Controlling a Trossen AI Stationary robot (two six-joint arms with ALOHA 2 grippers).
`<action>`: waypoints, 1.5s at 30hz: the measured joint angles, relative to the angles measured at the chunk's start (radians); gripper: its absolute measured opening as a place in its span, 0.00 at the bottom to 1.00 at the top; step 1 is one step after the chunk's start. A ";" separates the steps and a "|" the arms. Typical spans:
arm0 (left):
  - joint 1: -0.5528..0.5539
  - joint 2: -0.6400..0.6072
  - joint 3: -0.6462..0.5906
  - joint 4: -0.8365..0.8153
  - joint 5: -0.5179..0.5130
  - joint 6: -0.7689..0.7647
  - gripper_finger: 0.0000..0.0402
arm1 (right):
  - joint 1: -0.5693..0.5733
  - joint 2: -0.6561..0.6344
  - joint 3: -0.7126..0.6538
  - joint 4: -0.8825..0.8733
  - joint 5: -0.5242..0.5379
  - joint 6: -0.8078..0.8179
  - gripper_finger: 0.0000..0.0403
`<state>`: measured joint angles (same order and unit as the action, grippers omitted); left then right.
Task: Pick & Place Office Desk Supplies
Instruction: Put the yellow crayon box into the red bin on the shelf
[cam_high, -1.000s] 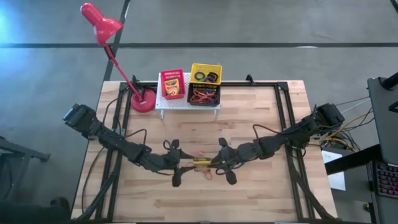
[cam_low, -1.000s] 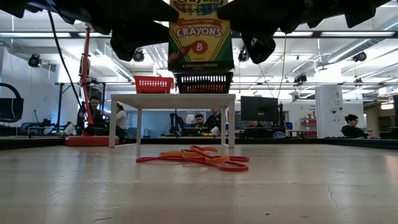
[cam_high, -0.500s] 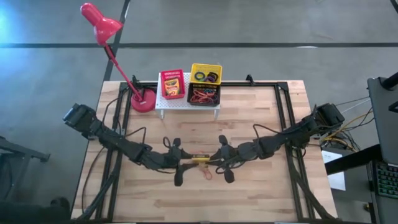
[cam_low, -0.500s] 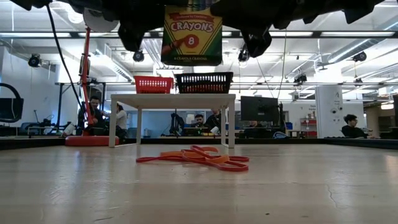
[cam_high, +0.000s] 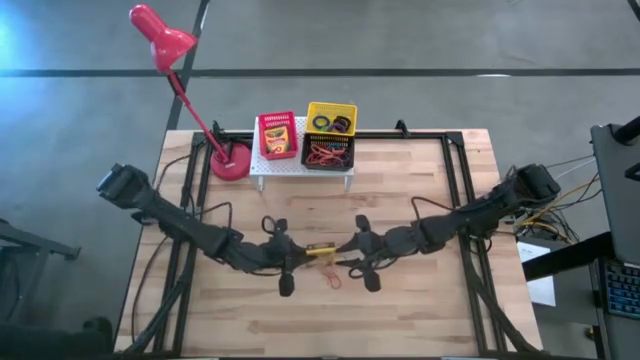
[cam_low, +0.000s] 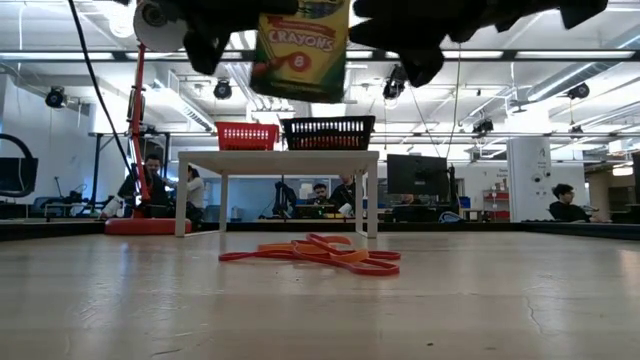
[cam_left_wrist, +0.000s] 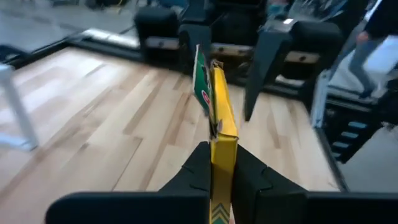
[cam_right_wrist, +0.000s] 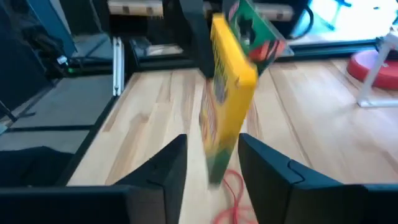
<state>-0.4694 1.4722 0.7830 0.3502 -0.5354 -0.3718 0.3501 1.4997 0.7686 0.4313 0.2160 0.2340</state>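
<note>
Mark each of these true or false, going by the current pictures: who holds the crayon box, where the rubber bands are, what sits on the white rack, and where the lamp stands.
1. The left gripper is shut on the crayon box. True.
2. The right gripper clamps the box too. False: its fingers stand open on either side of the box.
3. The crayon box lies flat on the table. False: it hangs in the air above the rubber bands.
4. Loose rubber bands lie on the table below the grippers. True.
5. The rack carries only one basket. False: red basket, yellow basket and black basket sit on it.
6. The lamp stands beside the rack. True.
</note>
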 joint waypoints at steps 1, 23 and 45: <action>0.000 -0.015 0.023 -0.069 -0.012 -0.020 0.06 | 0.001 -0.019 0.002 -0.035 0.009 0.006 0.36; 0.319 -0.348 0.350 -0.834 0.005 0.026 0.09 | 0.026 0.057 -0.010 -0.107 0.132 0.073 0.30; 1.082 -0.355 0.084 -0.466 0.488 0.208 0.10 | 0.027 0.097 -0.008 0.047 0.124 -0.007 0.23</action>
<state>0.6128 1.1172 0.8667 -0.1154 -0.0474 -0.1633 0.3771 1.5963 0.7609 0.4779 0.3405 0.2269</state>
